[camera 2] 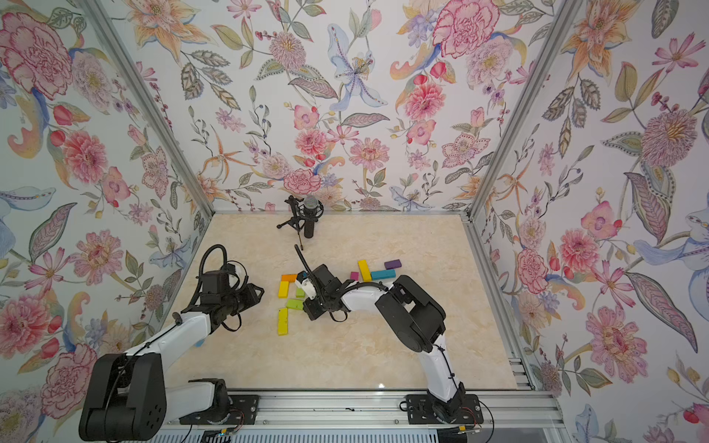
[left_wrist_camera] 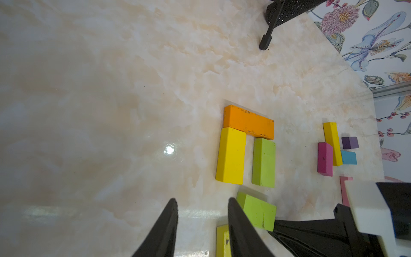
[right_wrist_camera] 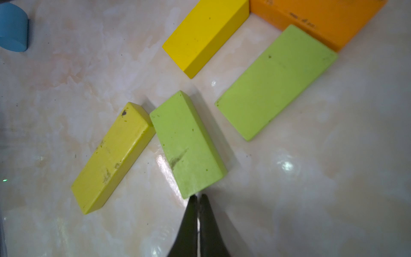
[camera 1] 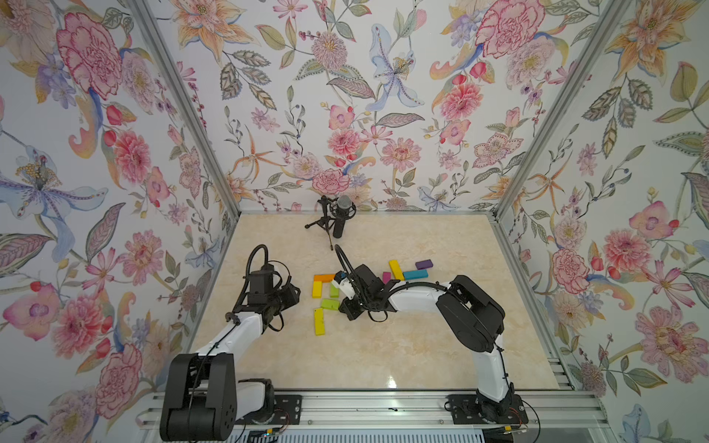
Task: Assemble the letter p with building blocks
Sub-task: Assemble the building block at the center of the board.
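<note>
The right gripper has its two black fingers pinched together with nothing between them. The tips sit right at the near short end of a short flat lime green block lying askew; whether they press on it I can't tell. Against that block's far corner rests a long yellow-green block. Further out from the tips, a second lime green block butts a flat orange block, with a bright yellow block alongside. The frame edge cuts off both the orange and the yellow one. A blue rounded shape at the border is too cropped to identify.

The left gripper stands partly apart and empty, with bare marble tabletop between its fingers. Well off to its side lie a magenta block, a long yellow block and a purple block. A teal block is half hidden behind the yellow. A pink block is mostly covered by the right arm. In both top views that arm's wrist hides its own fingertips.
</note>
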